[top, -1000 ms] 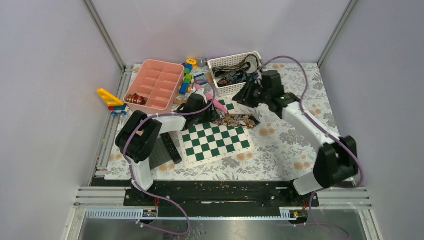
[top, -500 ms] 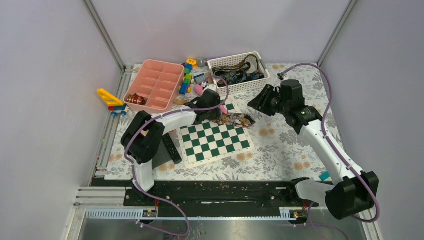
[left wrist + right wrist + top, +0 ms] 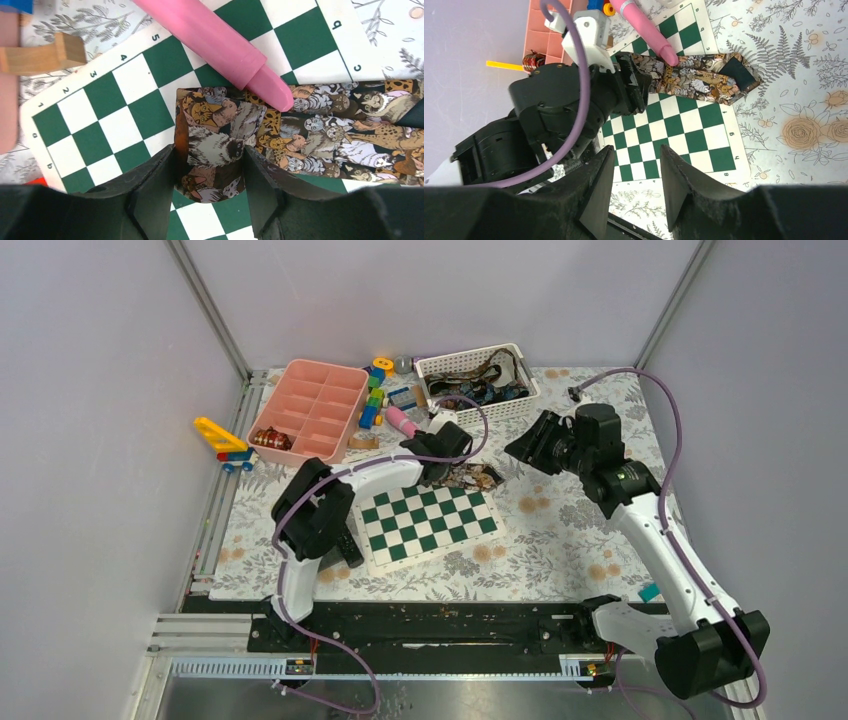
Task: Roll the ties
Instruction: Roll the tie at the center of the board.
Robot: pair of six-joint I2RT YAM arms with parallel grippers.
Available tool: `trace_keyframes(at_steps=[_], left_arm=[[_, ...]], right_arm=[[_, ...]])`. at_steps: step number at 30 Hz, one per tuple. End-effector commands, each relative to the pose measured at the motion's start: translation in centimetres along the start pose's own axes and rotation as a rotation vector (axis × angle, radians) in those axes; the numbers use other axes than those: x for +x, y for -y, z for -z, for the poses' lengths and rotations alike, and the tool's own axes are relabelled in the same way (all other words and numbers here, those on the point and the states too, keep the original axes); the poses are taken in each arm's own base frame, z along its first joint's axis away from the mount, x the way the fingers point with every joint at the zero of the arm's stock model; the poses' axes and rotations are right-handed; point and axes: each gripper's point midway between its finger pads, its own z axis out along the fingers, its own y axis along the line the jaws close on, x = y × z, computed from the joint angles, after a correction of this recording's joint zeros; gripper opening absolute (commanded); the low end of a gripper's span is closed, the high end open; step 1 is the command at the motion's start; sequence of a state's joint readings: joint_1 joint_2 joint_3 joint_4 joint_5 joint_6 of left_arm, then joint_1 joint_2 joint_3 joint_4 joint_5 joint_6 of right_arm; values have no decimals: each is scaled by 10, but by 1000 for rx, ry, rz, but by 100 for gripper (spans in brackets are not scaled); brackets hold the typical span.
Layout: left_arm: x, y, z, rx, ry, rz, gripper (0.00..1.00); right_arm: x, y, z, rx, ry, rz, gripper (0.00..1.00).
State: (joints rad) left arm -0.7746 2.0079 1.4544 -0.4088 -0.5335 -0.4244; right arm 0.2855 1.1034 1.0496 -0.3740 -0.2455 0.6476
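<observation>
A cat-patterned tie lies across the far edge of the chessboard. Its wide pointed end lies flat on the floral cloth. Its other end is wound into a coil, and my left gripper is shut on that coil, one finger on each side. In the top view the left gripper sits at the tie's left end. My right gripper hangs open and empty above the cloth; the top view places this right gripper right of the tie. More ties fill the white basket.
A pink marker rests against the coil's far side. A pink compartment tray holds a small brown coil. Toy blocks and a yellow toy lie at the back left, a wooden block beside the board.
My right arm drew back from the basket to the right and opened its jaws a little. My left gripper turned at the tie's left end, and the flat stretch is shorter.
</observation>
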Motion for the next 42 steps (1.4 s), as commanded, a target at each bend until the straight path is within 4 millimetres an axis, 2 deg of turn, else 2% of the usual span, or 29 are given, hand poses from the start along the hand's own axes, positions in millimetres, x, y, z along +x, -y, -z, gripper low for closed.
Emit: trace_keyframes(at_steps=[1, 10, 14, 23, 35, 42], left_arm=[[-12, -25, 0, -169, 30, -69, 49], [-18, -24, -1, -275, 43, -146, 47], [-19, -23, -3, -317, 44, -176, 45], [-18, -12, -5, -354, 44, -240, 44], [-9, 7, -8, -291, 14, -283, 47], [-9, 22, -2, -237, 6, -282, 49]], right_arm=[[-13, -9, 16, -23, 55, 20, 47], [-28, -30, 51, -65, 125, 43, 47], [-30, -31, 60, -58, 141, 60, 48], [-27, -29, 61, -57, 131, 51, 49], [-25, -26, 59, -48, 126, 43, 49], [-24, -25, 57, -45, 120, 41, 50]])
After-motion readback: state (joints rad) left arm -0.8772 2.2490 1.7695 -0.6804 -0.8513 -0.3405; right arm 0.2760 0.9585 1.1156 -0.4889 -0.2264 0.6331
